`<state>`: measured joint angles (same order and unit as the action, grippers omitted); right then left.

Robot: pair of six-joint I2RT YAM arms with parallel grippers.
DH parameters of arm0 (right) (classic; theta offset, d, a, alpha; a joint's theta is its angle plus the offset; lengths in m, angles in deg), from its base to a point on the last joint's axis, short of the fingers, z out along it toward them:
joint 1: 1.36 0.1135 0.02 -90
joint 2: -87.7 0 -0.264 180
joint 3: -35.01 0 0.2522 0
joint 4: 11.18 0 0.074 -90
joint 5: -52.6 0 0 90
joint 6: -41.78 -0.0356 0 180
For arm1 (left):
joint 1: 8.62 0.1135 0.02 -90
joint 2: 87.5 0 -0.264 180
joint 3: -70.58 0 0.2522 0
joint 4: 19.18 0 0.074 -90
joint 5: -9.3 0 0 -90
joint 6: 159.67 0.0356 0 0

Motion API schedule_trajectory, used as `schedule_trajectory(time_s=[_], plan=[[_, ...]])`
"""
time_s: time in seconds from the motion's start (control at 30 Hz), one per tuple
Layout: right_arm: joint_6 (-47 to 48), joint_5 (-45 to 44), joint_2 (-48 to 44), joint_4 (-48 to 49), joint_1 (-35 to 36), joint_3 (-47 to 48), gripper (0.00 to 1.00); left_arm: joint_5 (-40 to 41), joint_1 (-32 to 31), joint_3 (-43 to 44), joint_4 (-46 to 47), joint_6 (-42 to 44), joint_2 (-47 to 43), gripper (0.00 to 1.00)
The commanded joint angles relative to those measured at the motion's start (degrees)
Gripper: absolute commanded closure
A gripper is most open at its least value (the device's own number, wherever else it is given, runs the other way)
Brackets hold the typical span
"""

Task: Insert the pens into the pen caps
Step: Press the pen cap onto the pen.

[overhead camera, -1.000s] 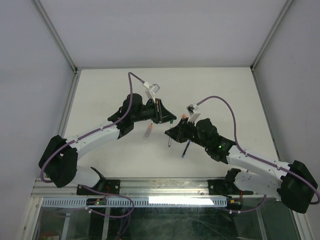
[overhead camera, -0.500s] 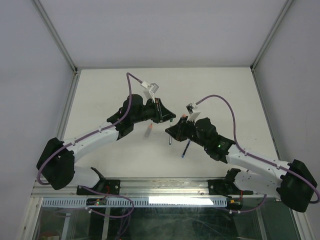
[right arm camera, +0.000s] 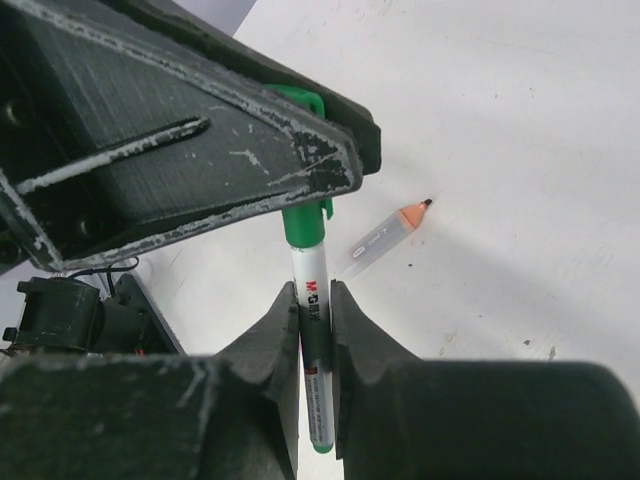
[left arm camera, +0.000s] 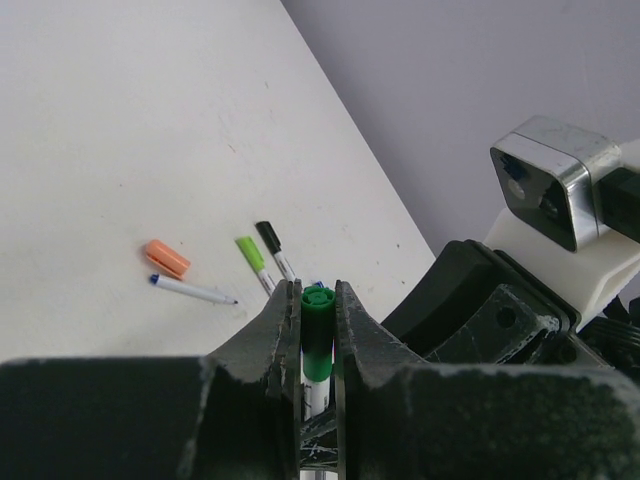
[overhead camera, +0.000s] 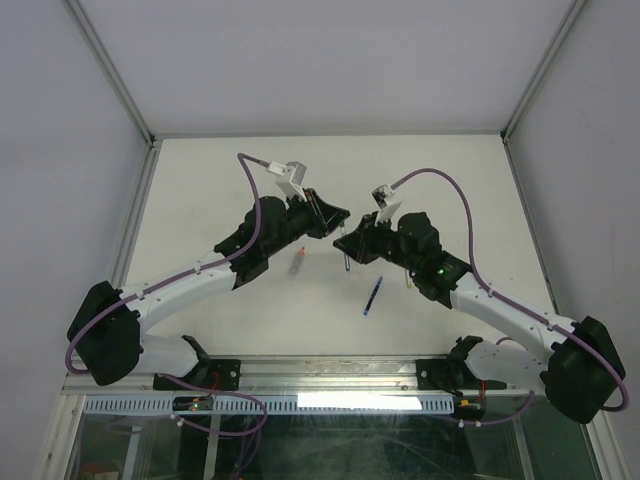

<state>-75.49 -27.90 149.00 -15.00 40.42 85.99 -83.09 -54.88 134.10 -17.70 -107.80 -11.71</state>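
Observation:
A white-barrelled pen (right arm camera: 316,300) stands upright between my two grippers, above the table's middle. My right gripper (right arm camera: 314,290) is shut on its barrel. Its top end sits inside a dark green pen cap (left arm camera: 318,325), and my left gripper (left arm camera: 318,290) is shut on that cap. From above, the left gripper (overhead camera: 337,214) and the right gripper (overhead camera: 346,244) almost touch. Loose on the table lie a grey pen with an orange tip (right arm camera: 388,233), a thin blue pen (left arm camera: 192,290), an orange cap (left arm camera: 167,258), a light green pen (left arm camera: 255,263) and a black-ended pen (left arm camera: 274,248).
The grey orange-tipped pen (overhead camera: 298,262) lies just left of the grippers. The blue pen (overhead camera: 372,295) lies nearer the front, below the right arm. Grey walls with metal frame posts (overhead camera: 110,80) enclose the white table (overhead camera: 200,180) on three sides.
Both grippers have moved toward the back of the table and closer together. The right one carried its pen away from the blue pen, and the green cap now sits on the pen's end.

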Motion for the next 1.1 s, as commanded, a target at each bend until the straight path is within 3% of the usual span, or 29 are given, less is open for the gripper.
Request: schedule_trajectory(time_s=[0.0,0.57,0.73,1.07], plan=[[1.7,-8.6,1.6,16.4,-7.6,10.4,1.0,-6.4,-6.2,-4.5,-9.5,-1.2,-0.6,1.0],[11.5,-0.1,14.9,19.2,-10.4,32.0,1.0,-9.8,-7.6,-5.8,-9.2,0.1,1.9,1.0],[12.4,0.4,12.7,14.5,-10.4,28.9,1.0,-7.3,-7.5,-5.7,-10.3,1.0,1.0,1.0],[7.2,-1.4,0.9,10.6,-10.3,8.9,1.0,-6.0,-7.0,-4.3,-13.4,5.9,0.8,1.0]])
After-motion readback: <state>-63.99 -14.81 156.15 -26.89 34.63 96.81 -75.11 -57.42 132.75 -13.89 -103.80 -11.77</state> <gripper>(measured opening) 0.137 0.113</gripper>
